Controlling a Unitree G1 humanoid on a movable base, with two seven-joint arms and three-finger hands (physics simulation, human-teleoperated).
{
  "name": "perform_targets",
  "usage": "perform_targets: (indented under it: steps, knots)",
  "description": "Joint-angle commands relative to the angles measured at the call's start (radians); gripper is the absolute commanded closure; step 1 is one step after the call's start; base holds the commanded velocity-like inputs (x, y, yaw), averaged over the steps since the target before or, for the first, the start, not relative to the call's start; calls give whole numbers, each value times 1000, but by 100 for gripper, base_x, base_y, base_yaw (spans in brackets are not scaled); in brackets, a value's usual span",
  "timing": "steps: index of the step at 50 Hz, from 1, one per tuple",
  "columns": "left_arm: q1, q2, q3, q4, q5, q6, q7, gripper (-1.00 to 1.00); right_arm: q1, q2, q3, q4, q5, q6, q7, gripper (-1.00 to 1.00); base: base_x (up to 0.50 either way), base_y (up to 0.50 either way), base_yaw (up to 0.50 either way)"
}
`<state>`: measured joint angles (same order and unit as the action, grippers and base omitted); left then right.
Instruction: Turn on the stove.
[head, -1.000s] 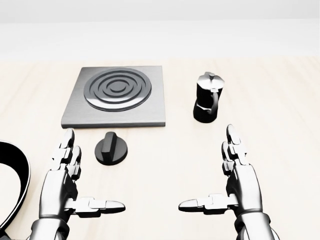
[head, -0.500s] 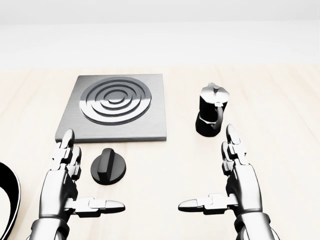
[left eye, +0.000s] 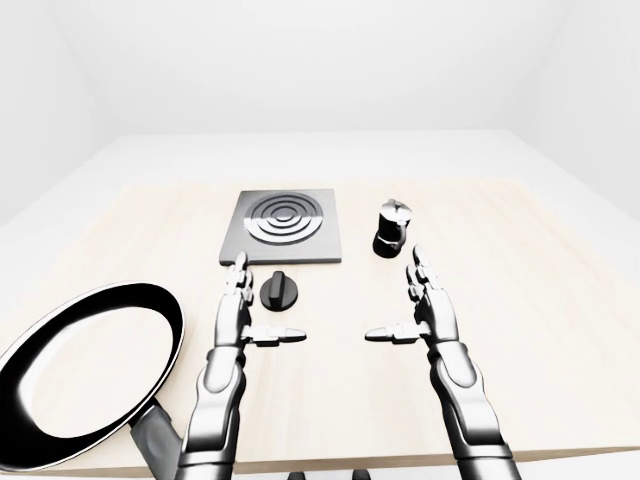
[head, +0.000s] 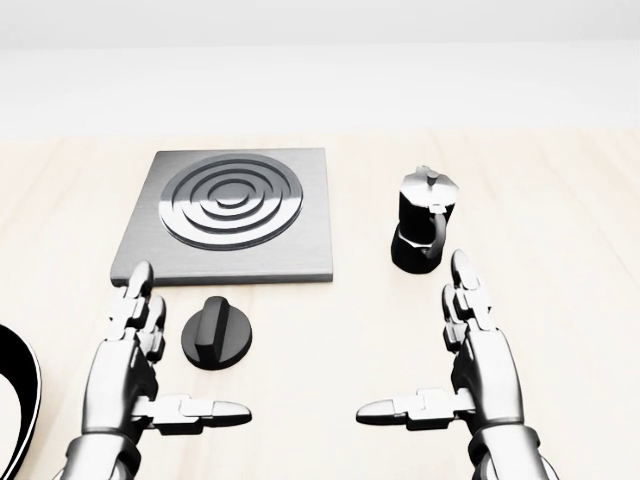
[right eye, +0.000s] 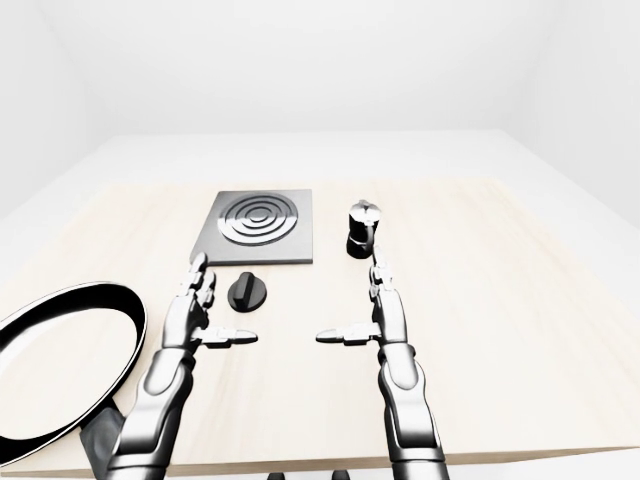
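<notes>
The pale wooden surface (left eye: 560, 300) carries everything. A frying pan (left eye: 85, 370), empty, overhangs its lower-left edge, clear of the work. The stove (head: 232, 214) lies flat, nothing on its burner, its knob (head: 217, 333) just below it. A moka pot (head: 422, 233), lid closed, stands right. Left hand (head: 135, 365) and right hand (head: 470, 365) hover spread wide, holding nothing, the left beside the knob, likely for turning.

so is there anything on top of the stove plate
Nothing rests on the stove plate: its ringed burner is bare. The coffee pot stands on the table to its right, the knob below it, the pan far left. Nothing covers the plate.
</notes>
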<state>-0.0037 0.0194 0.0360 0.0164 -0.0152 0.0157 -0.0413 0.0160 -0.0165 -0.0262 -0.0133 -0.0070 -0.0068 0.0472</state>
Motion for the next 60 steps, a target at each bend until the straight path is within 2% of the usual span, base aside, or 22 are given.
perform_targets:
  steps: [1, 8, 11, 16, 17, 28, 32, 36, 40, 60]
  knots:
    - [-17, 3, 0, 21, 6, 25, -1, -100, 1, 1, 2, -2, -2, 4, 1, -100, 0, 0, 0]
    - [-35, 6, 2, 33, 13, 67, 5, -100, 2, 1, 2, -2, -2, 4, 1, -100, 0, 0, 0]
    - [-40, 7, 1, 40, 19, 72, 6, -100, 1, 1, 2, 5, -2, -1, 1, -100, 0, 0, 0]
    - [-53, 8, 4, 55, 19, 72, 9, -100, -3, 1, 2, 9, -1, 1, 1, -100, 0, 0, 0]
    - [-52, 8, 3, 49, 19, 72, 9, -100, -1, 1, 3, -1, -2, 9, 1, -100, 0, 0, 0]
    - [-76, 11, 7, 90, 11, 72, 9, -100, -8, 0, -2, 17, 3, 4, -1, -100, 0, 0, 0]
    - [-84, 12, 6, 100, 14, 72, 11, -100, -10, -1, -3, 8, 5, 16, -3, -100, 0, 0, 0]
    - [-91, 13, 6, 110, 14, 72, 7, -100, -16, -1, -6, 26, 7, 8, -4, -100, 0, 0, 0]
    - [-101, 16, 5, 132, 22, 72, 5, -100, -16, -2, -6, 17, 8, 19, -5, -100, 0, 0, 0]
    - [-147, 21, -10, 217, 71, 72, -31, -100, -11, 0, 1, 26, 3, 6, -3, -100, 0, 0, 0]
